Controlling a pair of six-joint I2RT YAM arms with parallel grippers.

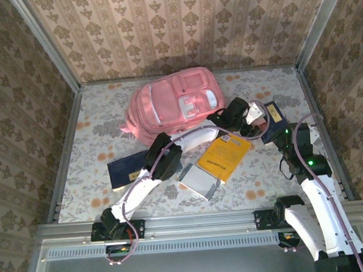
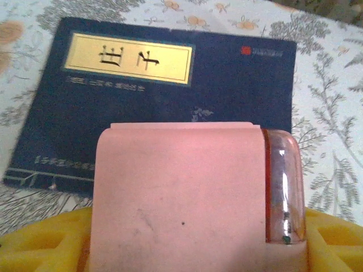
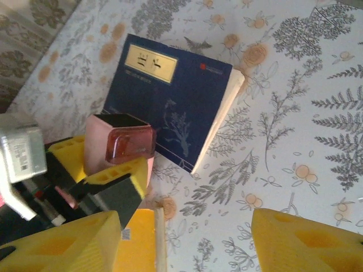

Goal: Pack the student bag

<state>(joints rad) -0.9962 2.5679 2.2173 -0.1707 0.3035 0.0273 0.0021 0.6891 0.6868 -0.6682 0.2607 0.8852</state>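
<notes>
The pink student bag (image 1: 176, 105) lies at the back middle of the table. To the right of the bag, my left gripper (image 1: 239, 119) is shut on a small pink box with a clear reddish end (image 2: 187, 192). Its yellow fingers (image 2: 39, 238) press both sides of the box. The right wrist view shows this box (image 3: 116, 141) held just in front of a navy book (image 3: 170, 96). My right gripper (image 3: 184, 226) hangs open over bare tablecloth close by, with nothing between its fingers. It hovers at the right side of the table (image 1: 283, 135).
A yellow book (image 1: 223, 158) lies mid-table, with a grey booklet (image 1: 197, 181) in front of it. A second navy book (image 1: 125, 171) lies at the left. The navy book (image 1: 273, 113) near both grippers lies by the right wall. Metal rails edge the table.
</notes>
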